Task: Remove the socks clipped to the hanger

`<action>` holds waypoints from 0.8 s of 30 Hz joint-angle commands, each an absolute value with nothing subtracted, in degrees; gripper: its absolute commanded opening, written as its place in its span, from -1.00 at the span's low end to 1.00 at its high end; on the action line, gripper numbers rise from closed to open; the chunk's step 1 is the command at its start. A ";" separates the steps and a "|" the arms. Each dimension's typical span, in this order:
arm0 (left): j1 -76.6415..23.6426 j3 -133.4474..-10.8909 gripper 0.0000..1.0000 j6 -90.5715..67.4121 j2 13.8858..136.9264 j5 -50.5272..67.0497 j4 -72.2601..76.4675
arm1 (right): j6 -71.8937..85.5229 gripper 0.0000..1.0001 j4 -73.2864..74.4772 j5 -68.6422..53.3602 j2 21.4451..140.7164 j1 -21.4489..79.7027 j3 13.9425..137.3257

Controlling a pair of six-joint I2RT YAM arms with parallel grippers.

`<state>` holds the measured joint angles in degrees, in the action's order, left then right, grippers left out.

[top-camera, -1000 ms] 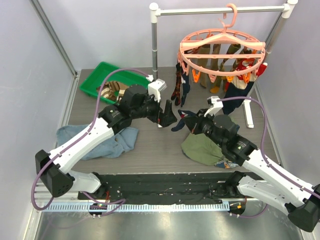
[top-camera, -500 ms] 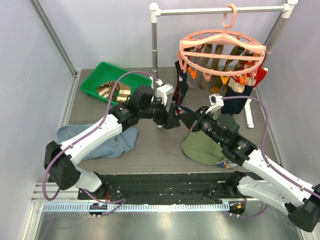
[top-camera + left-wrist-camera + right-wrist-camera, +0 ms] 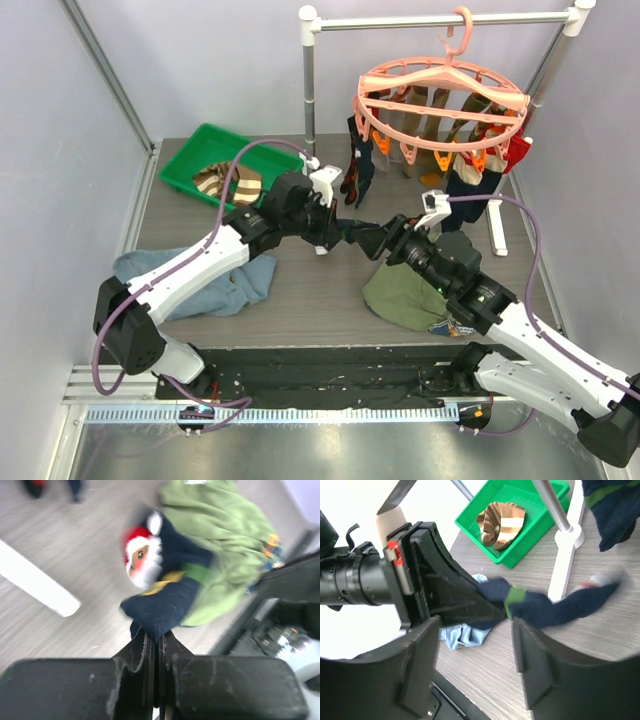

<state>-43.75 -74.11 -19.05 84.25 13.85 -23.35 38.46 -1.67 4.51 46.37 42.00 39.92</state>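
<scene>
The salmon-pink hanger (image 3: 440,100) hangs from the rail with several socks (image 3: 362,172) clipped round its ring. A navy sock with a Santa face and a green band (image 3: 165,595) hangs loose between my two grippers (image 3: 360,232). My left gripper (image 3: 155,636) is shut on one end of it, the cloth pinched at the fingertips. My right gripper (image 3: 477,650) stands open just beside it, with the sock (image 3: 555,607) still lying between its spread fingers (image 3: 540,665) and touching one.
A green tray (image 3: 195,150) at the back left holds a brown striped sock (image 3: 502,522). A blue denim garment (image 3: 200,285) lies front left, an olive-green garment (image 3: 405,295) under my right arm. The grey-and-white rail stand (image 3: 308,80) rises behind.
My left gripper reached right and shut on the navy sock. My right gripper, which held that sock, has opened and let it go.
</scene>
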 commanded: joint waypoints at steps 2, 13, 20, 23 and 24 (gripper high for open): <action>-40.52 -79.89 -1.00 -18.98 80.33 0.73 -27.15 | 36.83 0.61 -3.25 8.79 43.16 42.19 38.76; -22.44 -82.51 -1.00 -23.82 77.95 -8.35 -25.49 | 34.72 0.86 -1.14 10.28 42.54 42.19 37.70; -14.16 -93.25 -1.00 -25.66 90.69 -6.77 -26.72 | 32.87 0.86 -1.32 12.04 42.89 42.19 38.32; -11.17 -94.57 -1.00 -28.56 95.44 -6.33 -24.26 | 32.43 0.85 -0.97 12.30 43.59 42.28 38.93; -10.64 -95.35 -1.00 -28.91 96.75 -6.59 -23.39 | 32.52 0.85 -0.88 12.39 43.68 42.28 39.20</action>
<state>-13.50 -92.66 -25.43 93.08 -6.37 -26.48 34.04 0.30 10.50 43.51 42.00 37.87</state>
